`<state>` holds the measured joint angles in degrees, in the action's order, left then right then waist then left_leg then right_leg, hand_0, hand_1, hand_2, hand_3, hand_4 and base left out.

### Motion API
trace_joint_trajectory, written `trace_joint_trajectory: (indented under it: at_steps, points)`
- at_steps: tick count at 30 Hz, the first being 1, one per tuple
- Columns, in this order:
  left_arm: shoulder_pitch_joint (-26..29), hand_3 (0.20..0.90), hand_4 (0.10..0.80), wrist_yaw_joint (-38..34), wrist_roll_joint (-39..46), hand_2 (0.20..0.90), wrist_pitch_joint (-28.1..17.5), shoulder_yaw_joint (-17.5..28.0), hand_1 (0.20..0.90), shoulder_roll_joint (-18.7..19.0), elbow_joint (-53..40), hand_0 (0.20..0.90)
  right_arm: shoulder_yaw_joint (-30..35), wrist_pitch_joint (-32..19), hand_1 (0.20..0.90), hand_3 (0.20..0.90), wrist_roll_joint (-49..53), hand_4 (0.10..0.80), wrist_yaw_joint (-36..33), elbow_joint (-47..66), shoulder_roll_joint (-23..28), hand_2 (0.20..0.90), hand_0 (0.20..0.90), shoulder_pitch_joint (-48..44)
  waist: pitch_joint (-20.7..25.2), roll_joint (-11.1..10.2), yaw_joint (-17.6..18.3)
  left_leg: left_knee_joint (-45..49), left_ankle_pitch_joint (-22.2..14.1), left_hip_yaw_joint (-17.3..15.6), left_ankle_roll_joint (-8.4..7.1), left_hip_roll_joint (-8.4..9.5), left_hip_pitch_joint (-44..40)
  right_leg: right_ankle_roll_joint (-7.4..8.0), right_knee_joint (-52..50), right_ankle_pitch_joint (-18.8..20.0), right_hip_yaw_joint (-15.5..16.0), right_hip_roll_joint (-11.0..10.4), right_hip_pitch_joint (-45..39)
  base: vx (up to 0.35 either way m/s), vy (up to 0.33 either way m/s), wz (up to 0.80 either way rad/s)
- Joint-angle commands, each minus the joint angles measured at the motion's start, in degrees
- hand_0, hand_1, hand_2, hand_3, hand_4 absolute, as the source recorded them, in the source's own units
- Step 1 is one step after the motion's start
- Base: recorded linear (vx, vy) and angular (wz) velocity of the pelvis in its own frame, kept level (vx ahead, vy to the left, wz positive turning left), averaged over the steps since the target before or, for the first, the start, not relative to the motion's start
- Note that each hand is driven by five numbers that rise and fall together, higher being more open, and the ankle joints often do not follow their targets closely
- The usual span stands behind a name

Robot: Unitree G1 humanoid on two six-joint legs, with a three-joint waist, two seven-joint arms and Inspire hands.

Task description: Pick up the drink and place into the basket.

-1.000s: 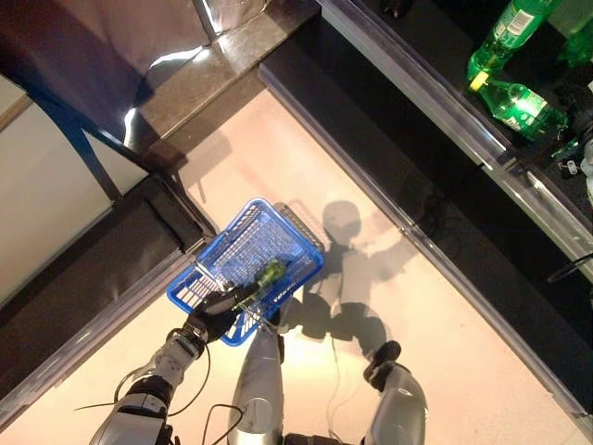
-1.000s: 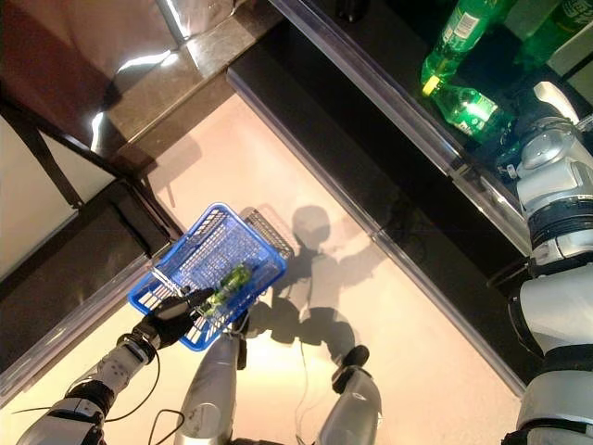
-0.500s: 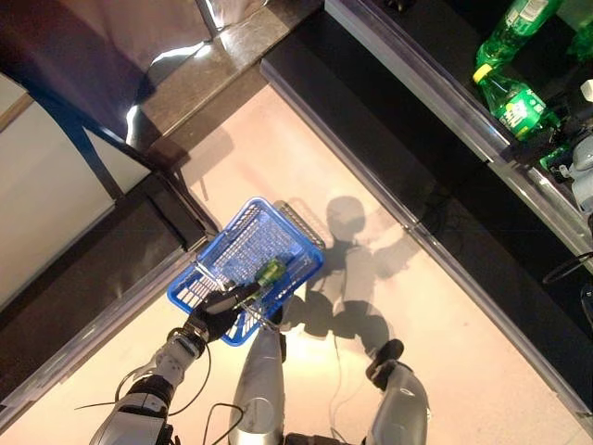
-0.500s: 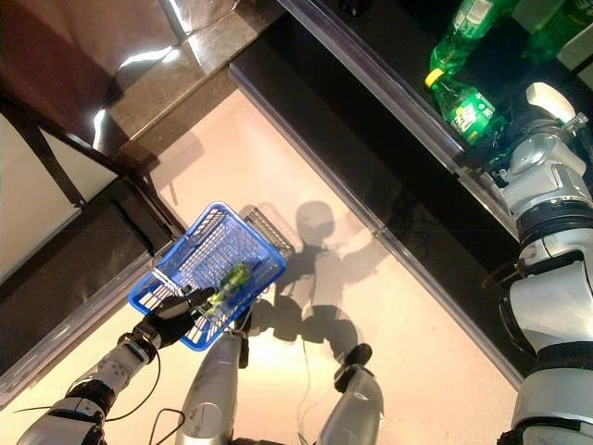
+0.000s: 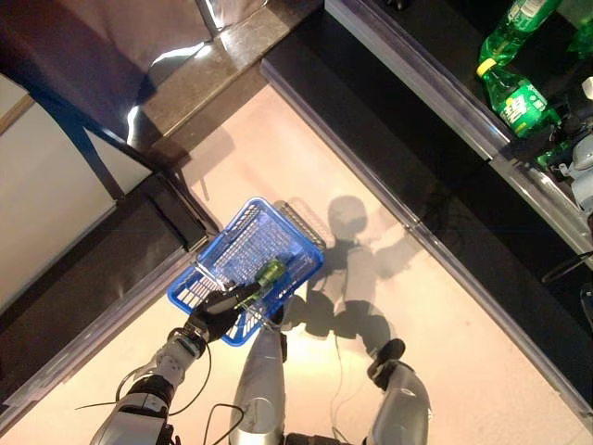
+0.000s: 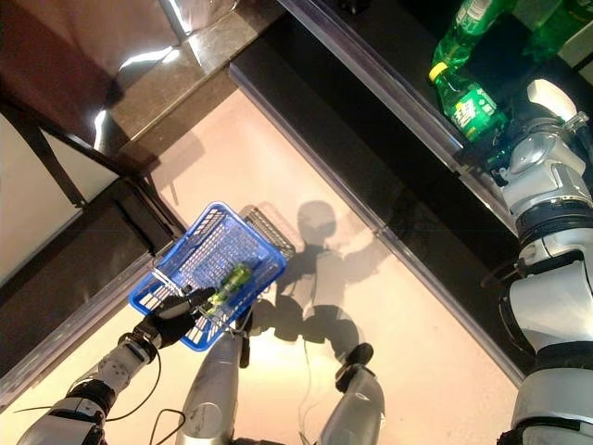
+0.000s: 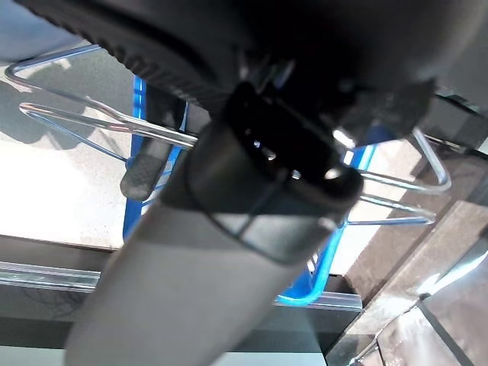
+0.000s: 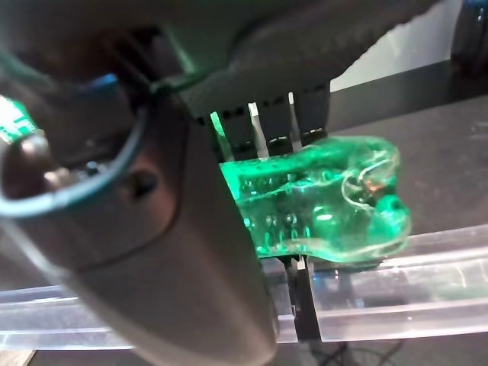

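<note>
A blue wire basket (image 5: 215, 247) hangs low on my left, above the floor. My left hand (image 5: 215, 315) is shut on its metal handle (image 7: 91, 122). One green bottle (image 5: 269, 273) lies inside it. At the upper right, a green drink bottle (image 6: 468, 102) with a yellow cap lies tilted on the dark shelf. My right hand (image 6: 552, 100) is at its base end. In the right wrist view the bottle's green base (image 8: 320, 198) sits against my right hand (image 8: 175, 213), with the fingers curled round it.
Another green bottle (image 6: 463, 28) stands farther back on the shelf. A clear rail (image 6: 389, 83) runs along the shelf's front edge. A dark counter (image 5: 213, 65) and a low dark ledge (image 5: 93, 278) border the floor on the left.
The drink bottle in my right hand has turned, its capped end swinging a little toward the back of the shelf. The view shifted slightly. Left hand and basket are unchanged.
</note>
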<state>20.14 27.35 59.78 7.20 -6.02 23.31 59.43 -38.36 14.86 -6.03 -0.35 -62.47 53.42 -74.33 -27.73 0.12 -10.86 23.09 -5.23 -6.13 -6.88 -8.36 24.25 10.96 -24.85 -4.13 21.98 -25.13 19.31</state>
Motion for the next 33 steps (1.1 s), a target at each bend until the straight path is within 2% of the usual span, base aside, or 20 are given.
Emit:
trace_joint_trajectory:
  at_steps: [1, 24, 33]
  points:
    - [-6.4, 0.200, 0.100, 4.9, -1.4, 0.300, -0.2, -5.2, 0.300, 2.1, -0.8, 0.300, -1.5, 0.1, 0.300, 0.200, -1.2, 0.100, -2.2, -2.7, 0.9, 0.300, 0.300, -5.2, 3.8, 1.1, -2.3, -7.5, 4.0, -0.1, 1.61, -2.13, -1.9, 1.43, -3.6, 5.0, -2.3, -2.5, 9.1, 0.000, 0.000, 0.00]
    - [-6.6, 0.200, 0.100, 5.1, -1.0, 0.300, -0.7, -5.0, 0.300, 2.1, -0.7, 0.300, 1.1, -3.1, 0.300, 0.200, 5.6, 0.100, -3.1, -0.4, 1.2, 0.300, 0.300, -3.3, 4.1, 1.0, -1.5, -7.8, 4.0, -1.0, 1.36, -2.71, -2.7, 1.33, -3.3, 4.8, -2.6, -2.1, 8.8, 0.000, 0.000, 0.00]
    - [-8.0, 0.200, 0.100, 4.7, -0.7, 0.300, -1.7, -4.4, 0.300, 1.8, -1.8, 0.300, 4.1, -5.3, 0.300, 0.200, 9.8, 0.100, -4.6, 7.5, 2.3, 0.300, 0.300, 0.4, 4.8, 0.3, -0.4, -9.5, 4.3, -2.3, 1.17, -3.00, -5.1, 1.40, -1.0, 5.5, -2.6, -1.3, 6.5, 0.001, 0.000, -0.02]
